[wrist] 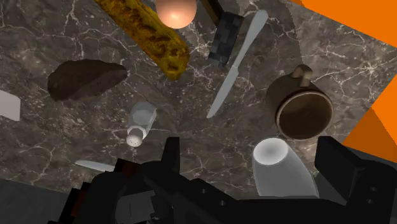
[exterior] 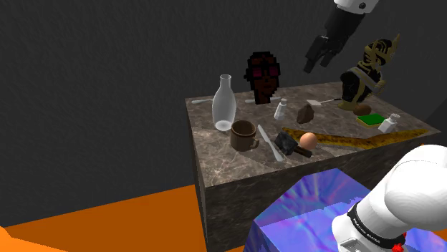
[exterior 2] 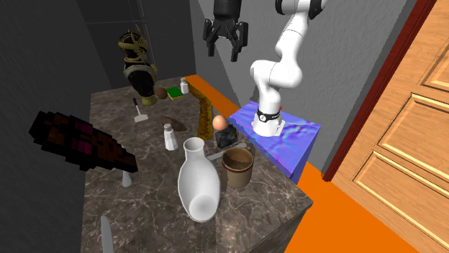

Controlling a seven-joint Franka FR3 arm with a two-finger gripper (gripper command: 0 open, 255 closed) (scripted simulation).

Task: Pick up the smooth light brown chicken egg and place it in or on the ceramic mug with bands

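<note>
Egg, light brown and smooth, is sitting on the marbled table near the edge that is facing my stand. It is tucked between a long crusty loaf and a small dark block, just beside both. I am hanging high above the far side of the table with my gripper pointing down, well apart from the egg. My jaws are standing wide open and gripping nothing; in the wrist view my two black fingers are coming in far apart over the stone. The brown mug is standing upright, mouth up, on the shoulder view's left of the egg, and a pale knife is lying between the mug and the dark block. A tall white vase shaped like a bottle is standing just behind the mug in that view. Nearer the middle of the table a small white shaker is standing near a dark brown lump. At the far edge a blocky dark head with red patches is showing, and a black-and-gold bust is standing to the right of my gripper in the shoulder view. On the shoulder view's right a green pad is lying just beside a small white bottle — both beyond the loaf from the egg. An orange floor is spreading out below the table.
</note>
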